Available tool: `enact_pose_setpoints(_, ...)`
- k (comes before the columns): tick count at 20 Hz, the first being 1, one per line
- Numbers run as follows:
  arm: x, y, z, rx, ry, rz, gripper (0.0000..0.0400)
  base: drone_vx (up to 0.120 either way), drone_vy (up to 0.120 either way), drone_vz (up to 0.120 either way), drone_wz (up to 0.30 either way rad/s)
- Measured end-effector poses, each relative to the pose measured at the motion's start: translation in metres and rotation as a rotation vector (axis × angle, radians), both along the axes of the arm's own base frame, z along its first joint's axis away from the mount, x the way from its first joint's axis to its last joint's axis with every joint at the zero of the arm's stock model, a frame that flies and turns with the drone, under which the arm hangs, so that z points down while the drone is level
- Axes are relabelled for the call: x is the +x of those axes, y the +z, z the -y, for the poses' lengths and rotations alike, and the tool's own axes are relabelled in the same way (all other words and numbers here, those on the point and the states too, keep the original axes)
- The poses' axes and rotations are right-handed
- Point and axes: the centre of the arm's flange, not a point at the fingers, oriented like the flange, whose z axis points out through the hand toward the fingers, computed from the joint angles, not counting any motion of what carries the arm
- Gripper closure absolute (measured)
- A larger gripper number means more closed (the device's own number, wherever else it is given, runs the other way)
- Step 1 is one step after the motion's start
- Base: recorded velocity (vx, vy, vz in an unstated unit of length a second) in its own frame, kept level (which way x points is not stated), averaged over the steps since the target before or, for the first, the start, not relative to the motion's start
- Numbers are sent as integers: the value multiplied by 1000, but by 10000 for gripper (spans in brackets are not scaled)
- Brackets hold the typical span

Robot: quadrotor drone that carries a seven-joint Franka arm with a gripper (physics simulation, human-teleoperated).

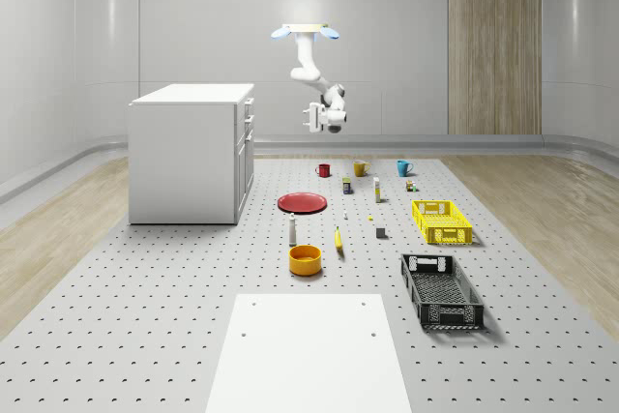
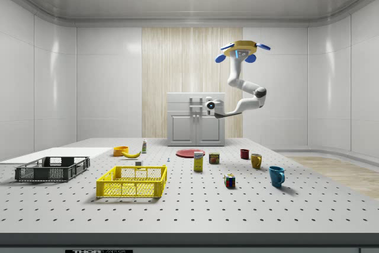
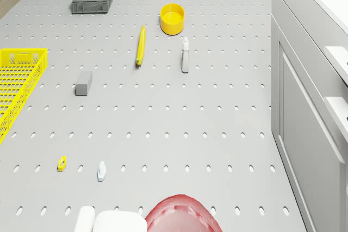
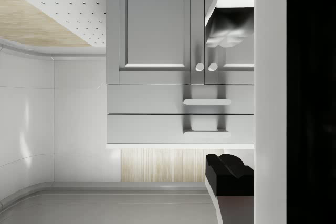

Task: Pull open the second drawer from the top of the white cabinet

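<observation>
Evidently hovered in open air, with the drone point(image 1: 305, 32) high over the perforated floor point(image 1: 145, 336), out in front of the white cabinet point(image 1: 184, 157) and resting on nothing. Hung the arm down and forward, apparently to bring the gripper point(image 1: 309, 116) to drawer height, fingers aimed at the cabinet front. Held those fingers spread, with nothing between them, probably so as to be ready to take a handle in the gap. Found the second drawer from the top point(image 4: 152, 99) ahead of the fingertips but well apart from them, shut flush with its neighbours, with its bar handle point(image 4: 206, 101) untouched. Saw the top drawer point(image 4: 152, 129) directly above it, fitted with a matching handle, and the paired doors point(image 4: 157, 24) below. Left the red plate point(image 1: 303, 202) on the floor far beneath the fingers, well out of the way of any pull. Judged the task barely begun: approach only, no contact yet. Needed next, most likely, a level advance to carry the spread fingers around the second handle, then a closing and a straight pull away from the cabinet. Risked taking the top handle by mistake, given two like handles stacked close together, and risked drawing the hovering drone toward the cabinet instead of drawing the drawer out.
</observation>
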Motion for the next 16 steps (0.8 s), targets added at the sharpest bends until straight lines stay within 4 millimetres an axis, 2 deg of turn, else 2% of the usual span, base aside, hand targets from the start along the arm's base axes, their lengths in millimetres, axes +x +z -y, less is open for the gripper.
enact_pose_setpoints(9,0,0,0,0,0,0,100,120,0,0,0)
enact_pose_setpoints(14,0,0,0,0,0,0,100,120,-112,0,0)
enact_pose_setpoints(16,0,0,-4,0,0,0,100,0,0,0,0)
